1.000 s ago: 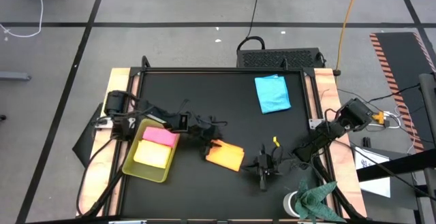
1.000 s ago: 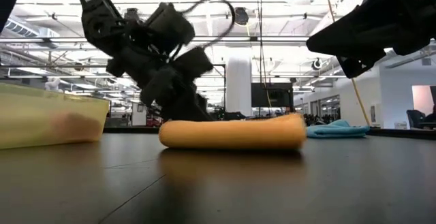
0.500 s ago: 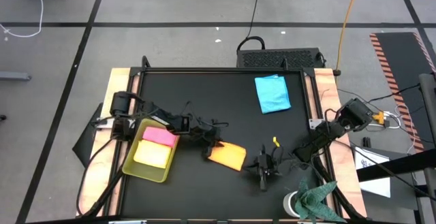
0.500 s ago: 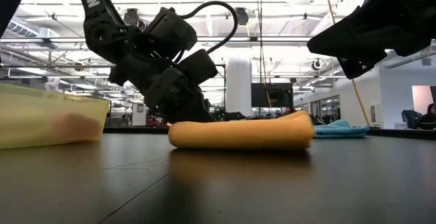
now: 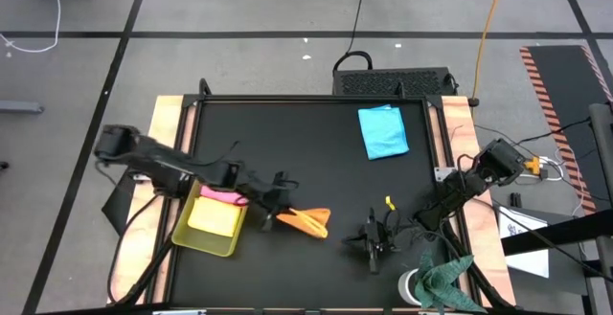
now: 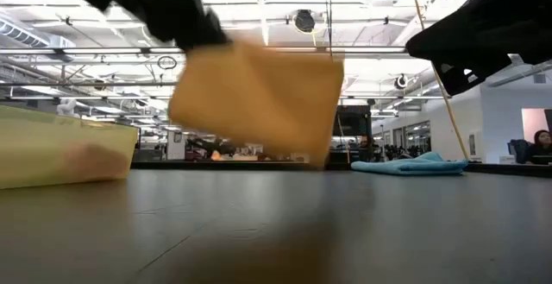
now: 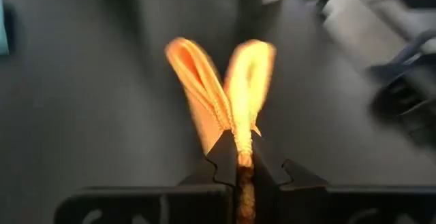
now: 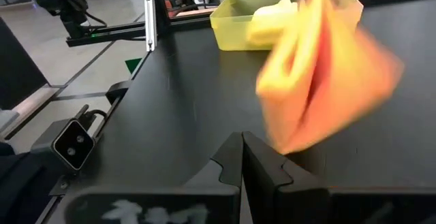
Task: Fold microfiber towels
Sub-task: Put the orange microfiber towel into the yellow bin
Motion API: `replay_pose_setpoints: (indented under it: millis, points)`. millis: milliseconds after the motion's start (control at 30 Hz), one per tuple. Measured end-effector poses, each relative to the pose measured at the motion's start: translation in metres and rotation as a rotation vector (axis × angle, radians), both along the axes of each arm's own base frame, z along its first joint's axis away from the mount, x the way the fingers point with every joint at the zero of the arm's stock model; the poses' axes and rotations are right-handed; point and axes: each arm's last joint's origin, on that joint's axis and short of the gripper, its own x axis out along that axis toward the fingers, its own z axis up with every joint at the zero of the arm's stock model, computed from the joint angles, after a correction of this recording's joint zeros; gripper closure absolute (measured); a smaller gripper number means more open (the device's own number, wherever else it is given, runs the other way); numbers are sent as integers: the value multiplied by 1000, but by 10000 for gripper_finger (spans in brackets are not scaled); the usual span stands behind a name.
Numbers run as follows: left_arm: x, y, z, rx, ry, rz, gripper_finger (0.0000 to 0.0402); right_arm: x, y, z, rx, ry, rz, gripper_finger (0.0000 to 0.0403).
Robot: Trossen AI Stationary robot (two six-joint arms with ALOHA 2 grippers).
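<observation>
The folded orange towel [image 5: 305, 221] hangs in the air, with my left gripper [image 5: 271, 208] shut on it just right of the yellow-green tray [image 5: 188, 240]. A pink towel [image 5: 222, 196] and a yellow towel [image 5: 215, 218] lie in that tray. The light blue towel [image 5: 383, 131] lies flat at the table's far right. My right gripper [image 5: 362, 240] waits shut near the front edge, right of the orange towel [image 8: 327, 74], touching nothing. My left gripper pinches one edge of the folded orange towel [image 7: 240, 139] between its two fingers, several layers together. The fingers come slanting down from the table's left. The towel [image 6: 259, 103] hangs below the gripper, its folds spreading apart, lifted clear of the table.
A dark green plant [image 5: 446, 279] sits in a white cup at the near right corner. Bare black tabletop [image 5: 287, 143] lies between the tray and the blue towel. The tray's wall [image 6: 60, 150] stands at the left in the low view.
My left gripper has shut on the orange towel's edge, then risen and drawn back toward the table's left. The towel, which lay folded flat on the table, has been lifted clear and now hangs below the gripper.
</observation>
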Motion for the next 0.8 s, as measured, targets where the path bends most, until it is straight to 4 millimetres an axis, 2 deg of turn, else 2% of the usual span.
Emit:
replay_pose_setpoints:
  millis: [233, 367, 467, 633, 800]
  points:
    - [-43, -24, 53, -14, -119, -28, 391, 0, 0, 1, 4, -11, 1, 403]
    - [-76, -32, 70, -30, -83, 2, 388, 0, 0, 1, 5, -12, 2, 403]
    - [-101, -35, 76, -37, -22, 51, 392, 0, 0, 1, 4, -12, 2, 403]
    - [-138, -32, 74, -42, 134, 215, 392, 0, 0, 1, 5, -13, 2, 403]
    - [-165, -25, 69, -57, 263, 351, 392, 0, 0, 2, 7, -15, 2, 403]
